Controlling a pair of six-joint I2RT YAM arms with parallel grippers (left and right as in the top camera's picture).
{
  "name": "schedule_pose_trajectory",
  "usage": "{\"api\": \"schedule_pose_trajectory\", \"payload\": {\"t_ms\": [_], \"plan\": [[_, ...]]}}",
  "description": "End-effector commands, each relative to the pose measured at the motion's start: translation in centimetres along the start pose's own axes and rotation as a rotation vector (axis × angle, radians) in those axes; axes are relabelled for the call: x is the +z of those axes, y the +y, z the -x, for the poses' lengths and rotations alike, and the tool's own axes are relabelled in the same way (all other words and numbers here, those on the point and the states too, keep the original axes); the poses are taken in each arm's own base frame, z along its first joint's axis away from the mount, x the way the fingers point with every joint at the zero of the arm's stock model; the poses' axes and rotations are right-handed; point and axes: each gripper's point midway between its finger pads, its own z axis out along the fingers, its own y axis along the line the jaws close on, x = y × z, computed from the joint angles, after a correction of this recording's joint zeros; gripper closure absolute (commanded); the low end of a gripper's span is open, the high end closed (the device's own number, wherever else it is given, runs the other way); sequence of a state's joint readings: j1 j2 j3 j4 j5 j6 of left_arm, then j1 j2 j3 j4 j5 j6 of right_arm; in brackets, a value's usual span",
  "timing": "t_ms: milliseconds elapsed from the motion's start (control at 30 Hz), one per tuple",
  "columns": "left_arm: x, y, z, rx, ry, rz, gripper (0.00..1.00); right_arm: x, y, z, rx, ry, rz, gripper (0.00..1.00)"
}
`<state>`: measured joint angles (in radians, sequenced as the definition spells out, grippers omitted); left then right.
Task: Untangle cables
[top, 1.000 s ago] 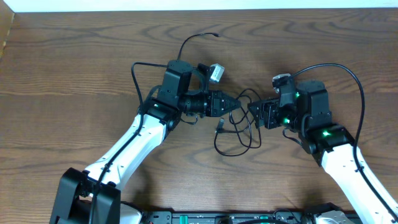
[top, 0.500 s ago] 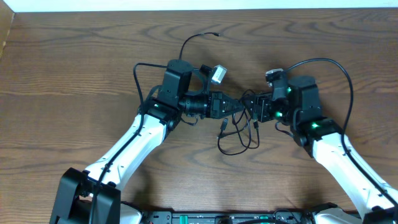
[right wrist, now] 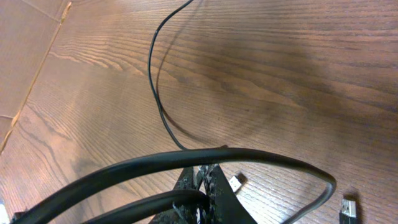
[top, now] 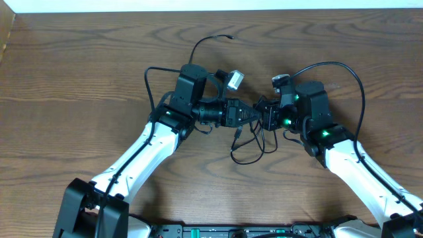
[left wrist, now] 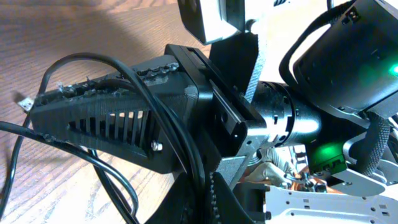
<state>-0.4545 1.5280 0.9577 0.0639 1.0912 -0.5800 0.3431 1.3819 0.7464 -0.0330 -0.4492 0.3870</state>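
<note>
The right arm's jaws are shut tight. In the right wrist view a strand of the black cables [right wrist: 267, 157] runs in between their toothed edges, so they look clamped on it. The left arm's jaws are together as well. In the left wrist view a strand drops toward their tip and they seem to pinch it, though the contact itself is partly hidden. The two sets of jaws point at each other and meet almost tip to tip over the middle of the table [top: 79, 79].

From that meeting point the thin, dark cables spill toward the near edge in a few loose loops that cross one another on the wood. A small plug [top: 236, 134] sits just beside the loops, below the left jaws. The right wrist view shows two silver-tipped plugs on the table, one near the jaws and one further off. One more thin run curves away toward the far edge and ends in a plug end [top: 229, 38], well apart from the tangle.

The left arm [top: 149, 149] reaches in from the near left, its wrist level and aimed to the right. The right arm [top: 350, 165] comes from the near right with its elbow bent and green lights [top: 324, 134] glowing on it. A thicker black lead [top: 362, 86] arches over its back.
</note>
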Motion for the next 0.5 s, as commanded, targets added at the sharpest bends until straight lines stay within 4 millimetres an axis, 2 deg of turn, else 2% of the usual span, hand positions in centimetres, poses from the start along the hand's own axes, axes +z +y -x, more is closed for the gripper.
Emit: {"api": "schedule_pose_trajectory", "payload": {"t_ms": [0, 100, 133, 167, 233, 333, 467], "plan": [[-0.2, -0.9, -0.2, 0.019, 0.001, -0.019, 0.92, -0.1, -0.5, 0.8, 0.021, -0.023, -0.04, 0.99], [-0.3, -0.8, -0.1, 0.019, 0.0, -0.019, 0.92, -0.5, -3.1, 0.3, 0.097, -0.022, -0.169, 0.99], [-0.3, -0.8, -0.1, 0.02, 0.0, -0.019, 0.92, -0.8, -4.3, 0.0, 0.132, -0.018, -0.228, 0.99], [-0.3, -0.8, -0.1, 0.023, 0.0, -0.019, 0.92, -1.5, -6.3, -0.8, 0.19, -0.008, -0.328, 0.99], [-0.3, -0.8, -0.1, 0.03, 0.0, -0.018, 0.92, -2.4, -8.3, -1.7, 0.232, 0.012, -0.424, 0.99], [-0.3, -0.7, 0.0, 0.03, -0.005, -0.012, 0.92, -3.4, -10.0, -2.7, 0.257, 0.039, -0.506, 0.99], [-0.3, -0.6, 0.1, 0.044, -0.012, -0.005, 0.92, -4.2, -11.3, -3.3, 0.281, 0.055, -0.56, 0.99]]}}
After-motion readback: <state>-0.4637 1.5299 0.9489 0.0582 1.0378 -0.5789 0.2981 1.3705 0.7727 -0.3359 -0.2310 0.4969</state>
